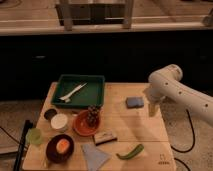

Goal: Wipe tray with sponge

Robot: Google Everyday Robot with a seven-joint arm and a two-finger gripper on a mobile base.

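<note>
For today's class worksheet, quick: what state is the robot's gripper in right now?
Gripper: cannot be told whether open or closed; it hangs beside the blue-grey sponge, on the side away from the green tray.

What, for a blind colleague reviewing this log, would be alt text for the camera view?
A white robot arm's gripper hangs just right of a small blue-grey rectangular sponge on a wooden table. A large dark green rectangular plastic tray holding a white utensil sits at the table's far left, apart from the sponge.

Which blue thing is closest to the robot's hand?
The small sponge, lying right beside the gripper; the flat blue cloth lies far off near the table's front edge.
</note>
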